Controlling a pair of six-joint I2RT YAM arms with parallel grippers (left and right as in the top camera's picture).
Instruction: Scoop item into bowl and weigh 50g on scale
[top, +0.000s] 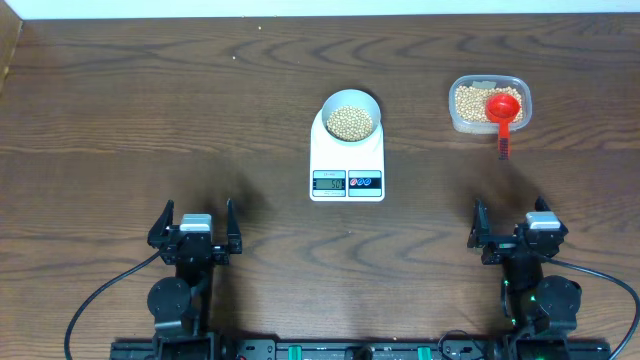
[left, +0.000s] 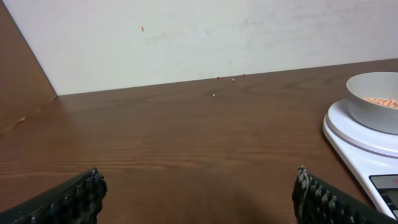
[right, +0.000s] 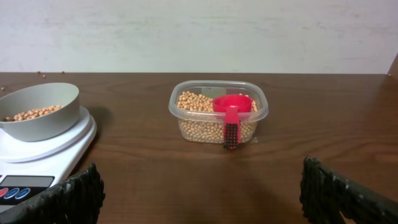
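Note:
The pale bowl (top: 351, 115) holds tan beans (top: 351, 122) and stands on the white scale (top: 347, 160) at the table's middle; its display (top: 329, 181) is lit. The bowl (left: 375, 101) and scale (left: 360, 144) also show at the right of the left wrist view, and the bowl (right: 38, 112) on the scale (right: 43, 155) at the left of the right wrist view. More beans (right: 199, 102) fill a clear tub (top: 489, 104), with a red scoop (top: 503, 112) resting in it. My left gripper (top: 195, 228) and right gripper (top: 512, 227) sit open and empty near the front edge.
The red scoop (right: 232, 112) hangs its handle over the tub's (right: 218, 112) near rim toward my right gripper (right: 200, 186). A few stray beans (left: 214, 94) lie near the back wall in front of my left gripper (left: 199, 193).

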